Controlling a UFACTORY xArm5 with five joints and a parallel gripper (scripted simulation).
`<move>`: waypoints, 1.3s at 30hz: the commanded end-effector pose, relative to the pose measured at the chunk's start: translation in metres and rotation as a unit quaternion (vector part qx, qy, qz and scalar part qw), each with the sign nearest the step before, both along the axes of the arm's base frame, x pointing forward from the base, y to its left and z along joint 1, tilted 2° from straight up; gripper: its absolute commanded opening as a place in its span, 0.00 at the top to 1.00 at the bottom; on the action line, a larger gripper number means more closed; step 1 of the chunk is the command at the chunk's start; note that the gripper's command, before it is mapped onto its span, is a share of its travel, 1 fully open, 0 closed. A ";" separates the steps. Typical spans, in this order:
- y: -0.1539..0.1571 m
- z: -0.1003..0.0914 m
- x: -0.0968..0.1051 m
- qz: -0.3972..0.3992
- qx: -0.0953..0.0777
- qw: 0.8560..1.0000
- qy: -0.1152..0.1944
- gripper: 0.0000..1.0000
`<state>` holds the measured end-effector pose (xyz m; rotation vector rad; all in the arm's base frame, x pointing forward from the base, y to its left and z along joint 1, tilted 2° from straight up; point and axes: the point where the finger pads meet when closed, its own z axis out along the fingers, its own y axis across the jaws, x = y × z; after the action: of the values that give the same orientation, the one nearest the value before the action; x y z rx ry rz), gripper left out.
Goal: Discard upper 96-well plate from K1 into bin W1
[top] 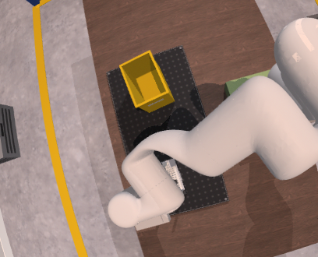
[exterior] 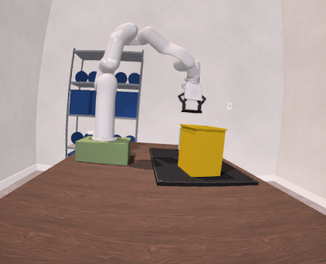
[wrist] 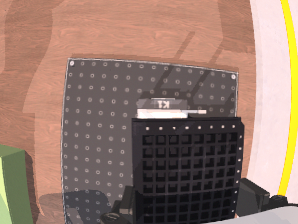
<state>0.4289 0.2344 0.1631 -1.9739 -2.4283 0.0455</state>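
Note:
My gripper point(exterior: 191, 108) point(wrist: 188, 200) is shut on a black 96-well plate point(wrist: 186, 159) point(exterior: 191, 111) and holds it flat, high in the air. It hangs above and behind the yellow plastics bin W1 point(top: 145, 79) point(exterior: 201, 150), which stands upright and open on the black dotted mat point(top: 206, 187) point(exterior: 167, 176) point(wrist: 100, 116). In the wrist view, stack rack K1 point(wrist: 166, 106) shows on the mat below, just past the held plate's far edge. In the top view the arm covers most of the rack point(top: 174, 173) and hides my gripper.
The arm's green base block point(top: 241, 83) point(exterior: 103, 151) point(wrist: 13, 196) stands on the brown table beside the mat. A shelf with blue items point(exterior: 81, 102) stands behind the table. A grey cabinet point(top: 1, 134) and a yellow floor line point(top: 50, 128) lie off the table.

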 end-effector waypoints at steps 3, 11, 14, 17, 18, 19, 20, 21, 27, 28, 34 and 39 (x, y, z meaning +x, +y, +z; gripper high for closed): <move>-0.018 0.001 0.001 0.018 0.002 1.000 -0.001 1.00; -0.041 0.000 0.002 0.018 0.002 1.000 -0.001 1.00; -0.048 -0.001 0.002 0.018 0.002 1.000 0.000 1.00; -0.058 -0.001 0.002 0.018 0.003 1.000 0.000 1.00; -0.061 -0.001 0.002 0.018 0.003 1.000 0.000 1.00; -0.064 -0.001 0.002 0.018 0.003 1.000 0.000 1.00; -0.068 -0.002 0.002 0.018 0.003 1.000 0.000 1.00; -0.071 -0.002 0.002 0.018 0.003 1.000 0.000 1.00; -0.091 -0.003 0.002 0.018 0.003 1.000 0.001 1.00; -0.091 -0.003 0.002 0.018 0.003 1.000 0.001 1.00; -0.108 -0.004 0.002 0.018 0.004 1.000 0.001 1.00; -0.124 -0.004 0.003 0.018 0.004 1.000 0.001 1.00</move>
<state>0.4302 0.1186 0.1576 -1.9246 -2.4564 0.0437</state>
